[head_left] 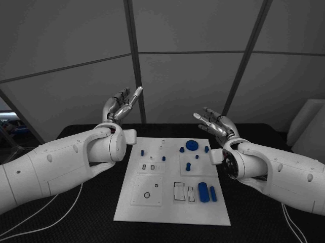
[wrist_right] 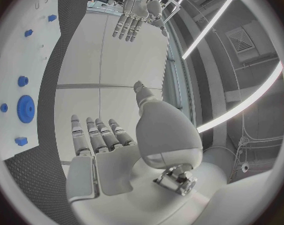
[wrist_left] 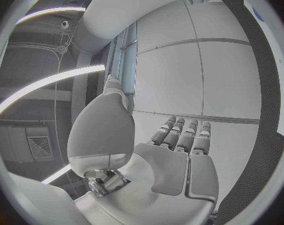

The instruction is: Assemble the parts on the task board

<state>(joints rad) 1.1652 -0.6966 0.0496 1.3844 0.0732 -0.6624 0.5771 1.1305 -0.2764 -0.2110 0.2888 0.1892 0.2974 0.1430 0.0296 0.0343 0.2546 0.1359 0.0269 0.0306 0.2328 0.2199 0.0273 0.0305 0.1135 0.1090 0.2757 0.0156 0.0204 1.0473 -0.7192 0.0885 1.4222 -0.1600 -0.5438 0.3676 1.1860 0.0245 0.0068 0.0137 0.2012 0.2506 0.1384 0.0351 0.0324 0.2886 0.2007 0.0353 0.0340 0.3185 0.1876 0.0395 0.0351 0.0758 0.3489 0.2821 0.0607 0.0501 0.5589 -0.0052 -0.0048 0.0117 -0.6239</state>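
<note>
The white task board point(head_left: 171, 205) lies flat in the middle of the black table. Several small blue parts sit on it: a round gear-like disc point(head_left: 192, 146), a small peg point(head_left: 188, 166) and two upright blocks point(head_left: 204, 192) near the front right. My left hand point(head_left: 121, 107) is raised above the board's far left corner, fingers straight and apart, holding nothing. My right hand point(head_left: 216, 123) is raised above the far right corner, fingers also spread and empty. In the right wrist view my right hand point(wrist_right: 101, 140) shows an empty palm, with the blue disc point(wrist_right: 25, 109) beside it. My left hand point(wrist_left: 179, 150) is empty too.
Grey wall panels stand behind the table. Thin white cables point(head_left: 64, 205) run across the black tabletop on the left, and another cable point(head_left: 292, 223) on the right. Rectangular recesses and small outlines point(head_left: 147, 195) mark the board's left and middle sections.
</note>
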